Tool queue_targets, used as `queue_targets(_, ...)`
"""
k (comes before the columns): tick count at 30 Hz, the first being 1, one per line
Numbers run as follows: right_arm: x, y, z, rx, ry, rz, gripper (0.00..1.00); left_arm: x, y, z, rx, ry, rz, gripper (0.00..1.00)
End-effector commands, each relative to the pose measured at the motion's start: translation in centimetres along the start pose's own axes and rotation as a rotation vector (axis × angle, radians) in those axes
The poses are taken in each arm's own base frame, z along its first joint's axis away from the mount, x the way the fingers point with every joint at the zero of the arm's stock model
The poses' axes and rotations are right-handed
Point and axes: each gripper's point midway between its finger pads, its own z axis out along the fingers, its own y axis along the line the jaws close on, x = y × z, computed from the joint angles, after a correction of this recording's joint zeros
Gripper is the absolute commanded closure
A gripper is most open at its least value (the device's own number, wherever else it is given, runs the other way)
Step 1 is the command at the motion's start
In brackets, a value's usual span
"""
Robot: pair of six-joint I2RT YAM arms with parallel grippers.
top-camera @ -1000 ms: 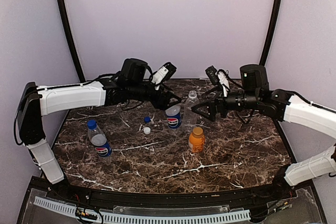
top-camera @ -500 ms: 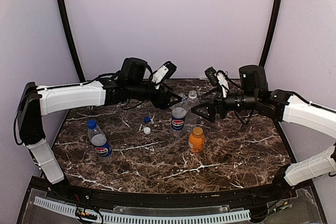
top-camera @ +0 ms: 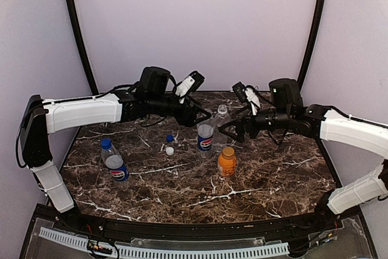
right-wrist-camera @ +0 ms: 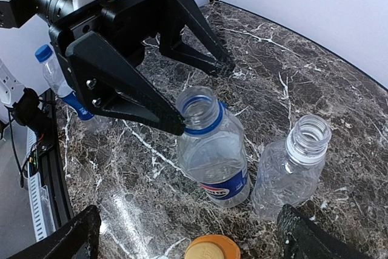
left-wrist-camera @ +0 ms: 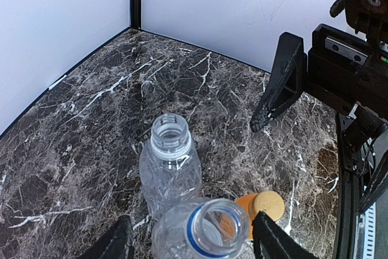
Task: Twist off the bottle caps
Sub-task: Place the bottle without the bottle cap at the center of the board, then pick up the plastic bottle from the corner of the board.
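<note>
An uncapped Pepsi bottle [top-camera: 206, 140] stands mid-table, its open mouth [left-wrist-camera: 215, 228] between my left gripper's [top-camera: 205, 119] spread fingers. The jaws straddle the neck loosely, and one fingertip [right-wrist-camera: 177, 124] touches the blue ring. Behind it stands the clear unlabelled bottle [top-camera: 222, 122], also uncapped. The short orange bottle [top-camera: 227, 163] keeps its orange cap [right-wrist-camera: 212, 249]. My right gripper [top-camera: 232, 130] hangs wide open just right of these bottles with nothing in it. A loose blue cap [top-camera: 170, 139] and a loose white cap [top-camera: 170, 150] lie on the table.
A second Pepsi bottle [top-camera: 115, 163] with its blue cap [top-camera: 106, 144] on stands at the left of the dark marble table [top-camera: 273, 180]. Pale walls close in the back and sides.
The uncapped Pepsi bottle has shifted slightly right and down and now stands upright. My right gripper has moved a little left toward the bottles. The left gripper has stayed put.
</note>
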Motion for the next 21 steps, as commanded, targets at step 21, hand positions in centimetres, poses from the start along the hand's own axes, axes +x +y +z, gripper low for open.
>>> queue_targets(21,-1.9,0.3,-1.2,0.003,-0.061,-0.006,0.02,-2.4,0.0,-15.9,-0.342,-0.050,-0.190,0.21)
